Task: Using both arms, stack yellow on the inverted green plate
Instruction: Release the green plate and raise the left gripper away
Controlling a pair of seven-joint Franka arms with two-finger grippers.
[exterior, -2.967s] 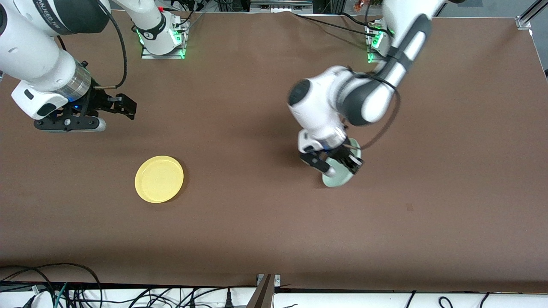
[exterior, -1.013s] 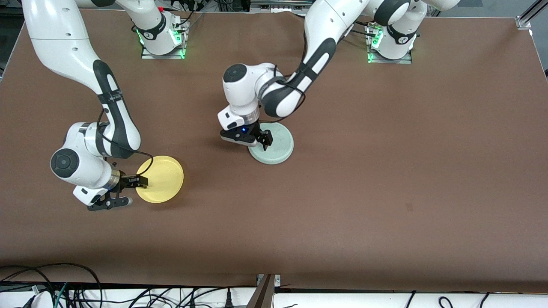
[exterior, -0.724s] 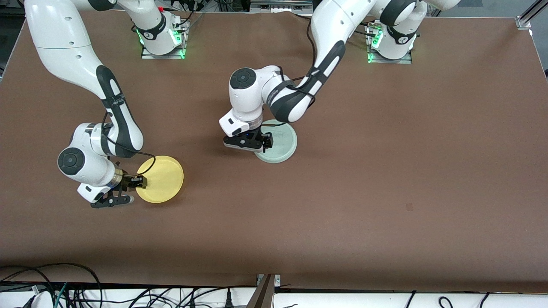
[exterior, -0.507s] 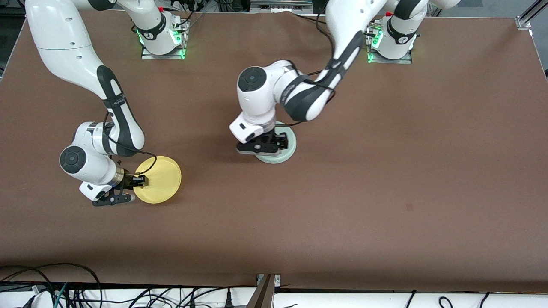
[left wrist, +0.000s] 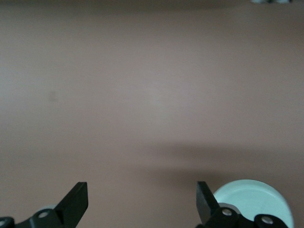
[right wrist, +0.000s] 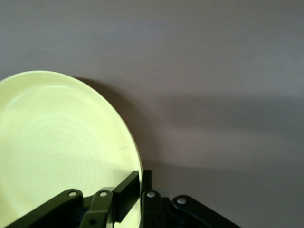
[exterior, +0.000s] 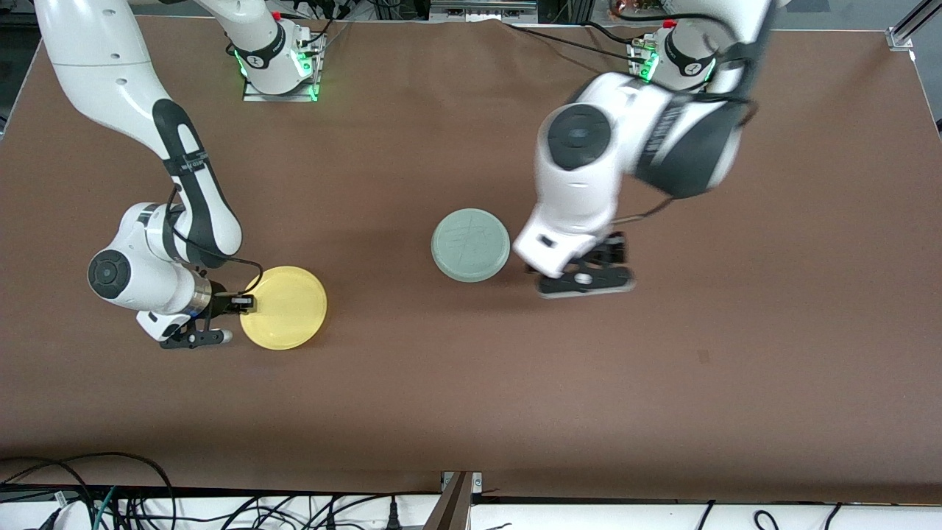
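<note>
The pale green plate (exterior: 471, 245) lies upside down in the middle of the table, scratch lines on its flat underside showing. My left gripper (exterior: 600, 261) is open and empty above the table, beside the plate toward the left arm's end. In the left wrist view (left wrist: 141, 204) it frames bare table, with the green plate (left wrist: 251, 199) past one finger. My right gripper (exterior: 237, 302) is shut on the rim of the yellow plate (exterior: 283, 308), toward the right arm's end. In the right wrist view its fingers (right wrist: 127, 192) clamp the yellow plate's (right wrist: 57, 152) edge, and a shadow lies under the plate.
The brown table (exterior: 471, 412) stretches wide around both plates. The arm bases with green lights (exterior: 280, 66) (exterior: 673, 66) stand at the edge farthest from the front camera. Cables (exterior: 88, 500) hang below the near edge.
My left gripper has let go of the green plate, now lying inverted, and has risen and moved toward the left arm's end. My right gripper has shifted the yellow plate slightly toward the middle.
</note>
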